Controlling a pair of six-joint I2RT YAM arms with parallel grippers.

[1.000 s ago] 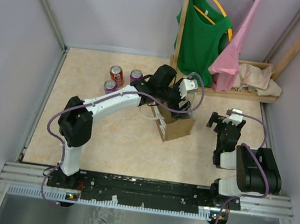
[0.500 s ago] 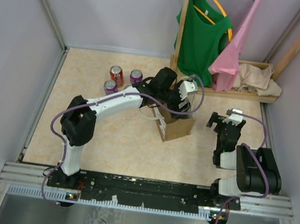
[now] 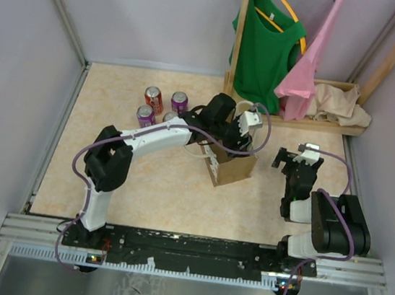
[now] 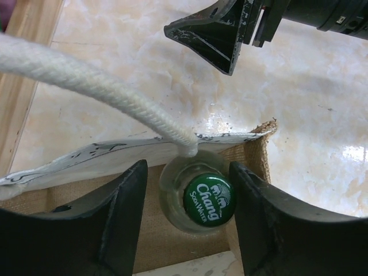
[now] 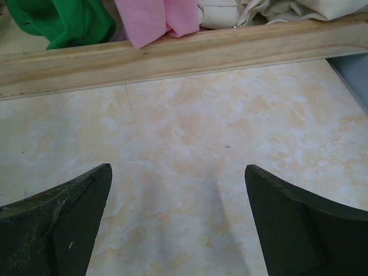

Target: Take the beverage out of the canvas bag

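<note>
Canvas bag (image 3: 235,168): small boxy tote of tan-brown woven cloth, with a pale lining showing along the rim.
Bag pose: upright, mouth open to the top, turned at an angle to the table edges.
Bag position: a little right of the middle of the tabletop (image 3: 149,185).
Rope handle (image 4: 86,77): thick white twisted cord, rooted at the bag's rim and arching away up-left.
Beverage (image 4: 207,198): clear glass bottle with a green crown cap printed "Chang Soda Water" in white.
Beverage pose: upright inside the bag, tucked into a corner just under the handle's root.
Cap height: seemingly about level with the rim, though the steep angle makes this hard to judge.
</note>
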